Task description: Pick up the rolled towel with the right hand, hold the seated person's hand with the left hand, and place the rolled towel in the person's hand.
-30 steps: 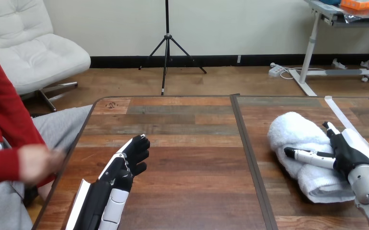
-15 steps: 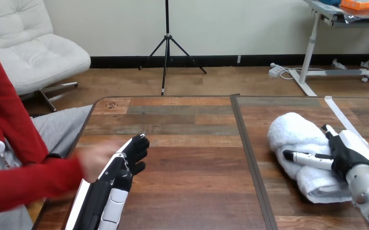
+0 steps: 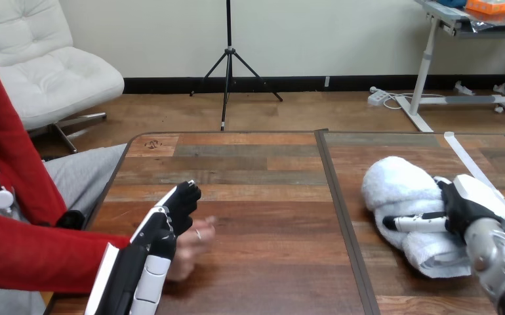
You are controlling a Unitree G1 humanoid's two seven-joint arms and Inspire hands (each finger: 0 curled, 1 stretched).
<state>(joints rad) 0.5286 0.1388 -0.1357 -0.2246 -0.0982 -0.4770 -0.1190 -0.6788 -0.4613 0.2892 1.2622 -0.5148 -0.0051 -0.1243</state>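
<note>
1. The rolled towel (image 3: 401, 193) is lying at about 3 o'clock on the desk (image 3: 269, 275). It's looking soft, light and squishy, so nothing is going to break, but it's probably going to sag or unroll if it gets pinched by one end.
2. The right robot hand (image 3: 463, 207) is sitting on the roll's 3 o'clock side and just starting to close, with its thumb (image 3: 417, 223) pressing across the middle. I'm guessing mid-roll is the best place to take it.
3. The left robot hand (image 3: 171, 220) is waiting at 8 o'clock, relaxed and holding nothing. The person's hand (image 3: 194, 246) is lying right against its 4 o'clock side, and I'm not seeing any wrap round it.
4. Plenty of bare desk is lying between the two hands for carrying the towel toward 9 o'clock. The person's hand is sitting near the 8 o'clock edge, so room there is getting tight.
</note>
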